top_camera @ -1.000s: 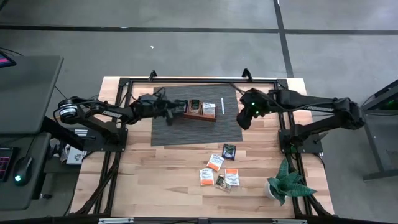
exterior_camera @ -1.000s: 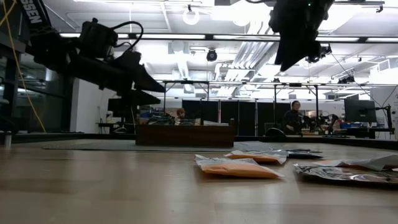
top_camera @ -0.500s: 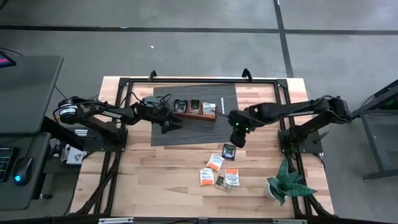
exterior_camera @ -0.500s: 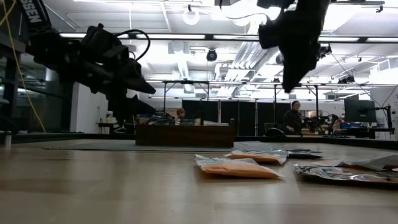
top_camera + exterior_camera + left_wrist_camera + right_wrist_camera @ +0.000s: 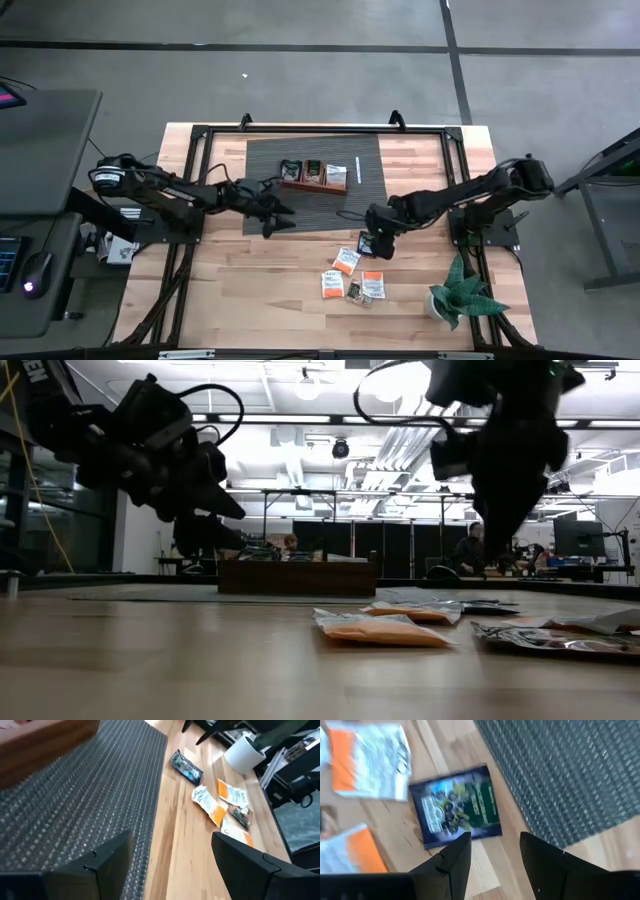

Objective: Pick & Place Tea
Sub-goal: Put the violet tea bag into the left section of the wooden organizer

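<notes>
Light wood table with a black frame along its edges; a dark grey woven mat lies flat on its far middle part, and a brown wooden tray sits on the mat. Bare wood just off the mat's near right corner carries the tea: a dark sachet, then a loose cluster of orange-and-white sachets with one small dark one, some touching or overlapping. A white-potted green plant stands at the near right corner, apart from the sachets.
</notes>
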Available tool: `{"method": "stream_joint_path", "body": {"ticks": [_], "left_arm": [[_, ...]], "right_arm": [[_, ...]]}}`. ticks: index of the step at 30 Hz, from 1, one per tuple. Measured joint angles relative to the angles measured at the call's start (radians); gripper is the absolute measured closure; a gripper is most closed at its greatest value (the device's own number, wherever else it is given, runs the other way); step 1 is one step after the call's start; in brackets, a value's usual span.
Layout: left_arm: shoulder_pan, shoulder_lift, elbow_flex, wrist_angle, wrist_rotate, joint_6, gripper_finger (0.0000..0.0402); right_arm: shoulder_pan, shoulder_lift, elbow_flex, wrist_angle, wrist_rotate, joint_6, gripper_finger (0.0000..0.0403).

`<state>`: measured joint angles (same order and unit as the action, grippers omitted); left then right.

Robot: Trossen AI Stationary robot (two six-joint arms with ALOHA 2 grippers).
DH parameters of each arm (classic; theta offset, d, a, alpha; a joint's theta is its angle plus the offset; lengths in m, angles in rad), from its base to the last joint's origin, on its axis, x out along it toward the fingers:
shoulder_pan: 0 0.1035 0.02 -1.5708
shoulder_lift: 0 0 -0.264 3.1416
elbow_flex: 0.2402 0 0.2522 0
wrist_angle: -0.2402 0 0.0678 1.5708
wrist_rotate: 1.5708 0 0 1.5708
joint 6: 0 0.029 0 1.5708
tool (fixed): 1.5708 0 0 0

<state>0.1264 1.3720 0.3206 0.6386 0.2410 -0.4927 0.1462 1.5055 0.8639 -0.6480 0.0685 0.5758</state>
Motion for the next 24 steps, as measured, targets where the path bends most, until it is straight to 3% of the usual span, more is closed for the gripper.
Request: {"method": "stream_joint_path", "body": {"ticks": [11,24], "left_arm": [[-0.102,0.0,0.0,-0.039,-0.116,-0.042,0.0131],[-0.101,0.0,0.0,-0.046,-0.148,-0.063,0.0131]], "right_arm": [[0.011,0.0,-0.128,0.209,-0.016,0.001,0.0237],[0.011,0.005,-0.142,0.239,0.006,-0.017,0.0235]]}}
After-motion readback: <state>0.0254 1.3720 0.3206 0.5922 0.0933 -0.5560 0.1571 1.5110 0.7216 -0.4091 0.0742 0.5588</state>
